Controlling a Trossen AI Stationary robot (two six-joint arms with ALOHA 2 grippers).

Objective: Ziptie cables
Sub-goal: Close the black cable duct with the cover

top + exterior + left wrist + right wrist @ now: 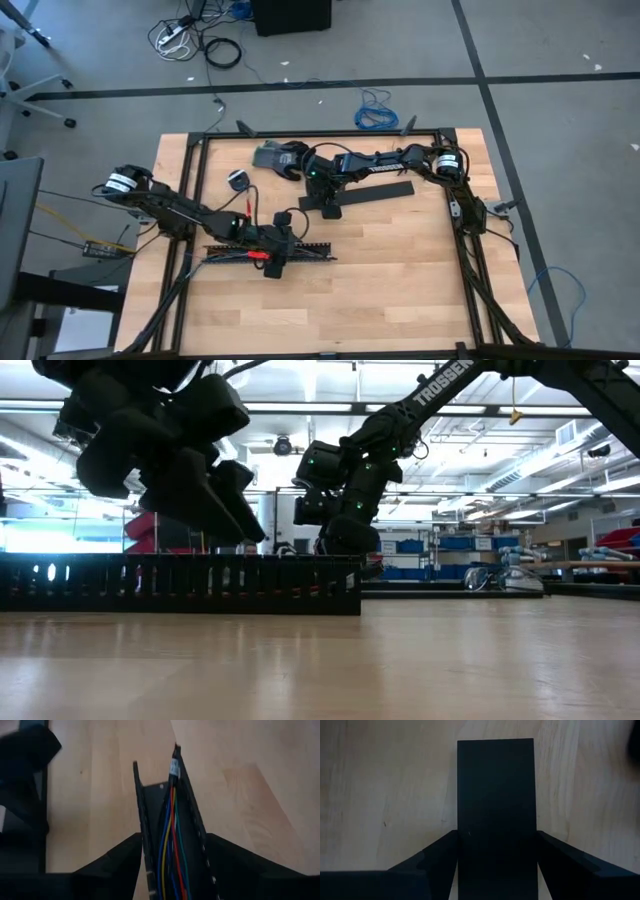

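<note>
A black slotted channel (305,250) (180,582) lies on the wooden table, and the cables (170,852), thin blue, yellow, red and green wires, run along inside it. My left gripper (275,255) (172,837) hangs over the channel, open, one finger beside each channel wall. In the low view its fingertips (250,532) end just above the channel's top edge. Farther back, my right gripper (322,205) (497,837) is shut on a flat black cover strip (375,192) (495,785). My right gripper has the cover strip between its two fingers, one on each long edge (460,845), near one end of the strip. The fingers slant steeply down and lie across it. The strip reaches straight away from the fingers; lifted or lying on the table, I cannot tell.
A black metal frame (195,190) runs around the tabletop. A grey object (268,157) and a small black part (237,178) lie at the far left. A coiled blue cable (375,115) lies on the floor beyond. Bare wood stretches along the near side.
</note>
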